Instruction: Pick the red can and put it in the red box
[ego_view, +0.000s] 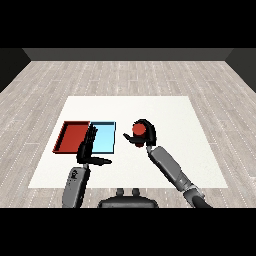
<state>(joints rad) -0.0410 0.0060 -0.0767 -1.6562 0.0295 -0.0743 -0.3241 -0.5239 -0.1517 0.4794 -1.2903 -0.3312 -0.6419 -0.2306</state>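
You are looking down on a white table (165, 165) that sits on a pale grey plank floor (125, 75), with a dark wall at the far end of the room. At the left of the table lies the red tray (70, 137), a shallow rectangle with a raised rim, and touching its right side is the light blue tray (106, 138) of the same shape. Your left hand (88, 149) rises on its grey forearm at the near edge where the two trays meet, fingers straight and pointing away, thumb stuck out to the right, holding nothing. Further right, well apart from the trays, your right hand (146, 134) curls its black fingers round the red can (138, 130), whose round red top faces you. You cannot tell whether the can touches the table.
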